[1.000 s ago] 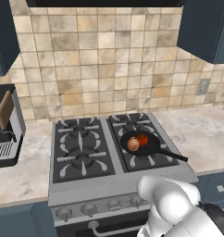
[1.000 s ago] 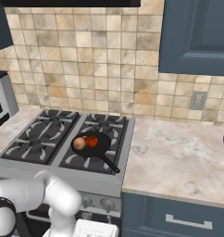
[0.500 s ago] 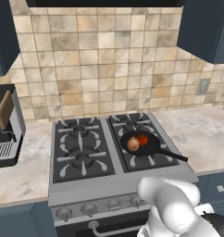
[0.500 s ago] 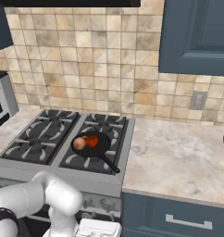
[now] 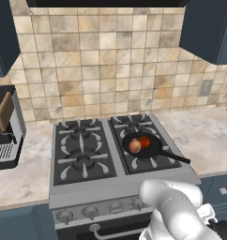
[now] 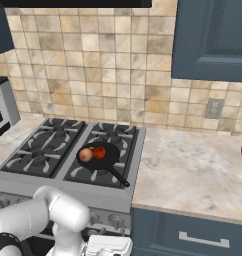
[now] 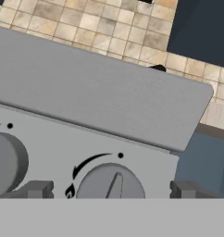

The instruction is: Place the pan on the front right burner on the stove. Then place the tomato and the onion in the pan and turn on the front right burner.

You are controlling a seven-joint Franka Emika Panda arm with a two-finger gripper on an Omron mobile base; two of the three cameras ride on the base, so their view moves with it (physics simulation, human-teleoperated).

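Pan (image 5: 144,145) sits on front right burner (image 5: 148,154) of the stove (image 5: 87,197), handle pointing toward the stove's front-right corner and reaching just past the grate. Tomato (image 5: 144,140) + onion (image 5: 135,146) both inside pan, touching each other; onion on the side nearer the stove's left burners, tomato nearer the back. Same in right base view: pan (image 6: 99,156), tomato (image 6: 98,152), onion (image 6: 86,155) on the stove (image 6: 113,192).

Arm folded low in front of the stove, below its front edge. Hand view looks at the stove's control panel (image 7: 146,162) from close up: gripper (image 7: 111,189) is centred on a round silver knob (image 7: 110,183), the rightmost one on the panel, next knob (image 7: 7,162) to its left. Finger tips (image 7: 37,189) spread wide, one each side of the knob, not closed on it; contact can't tell. Knob pointer reads near upright in this view, flame mark beside it.

Vs earlier frames: stove, pan, tomato, onion unchanged, cameras not shifted. Arm's white elbow has stayed in about the same place in both base views. Fingers as wide as before.

Grey coffee machine (image 5: 5,126) on the counter left of the stove.
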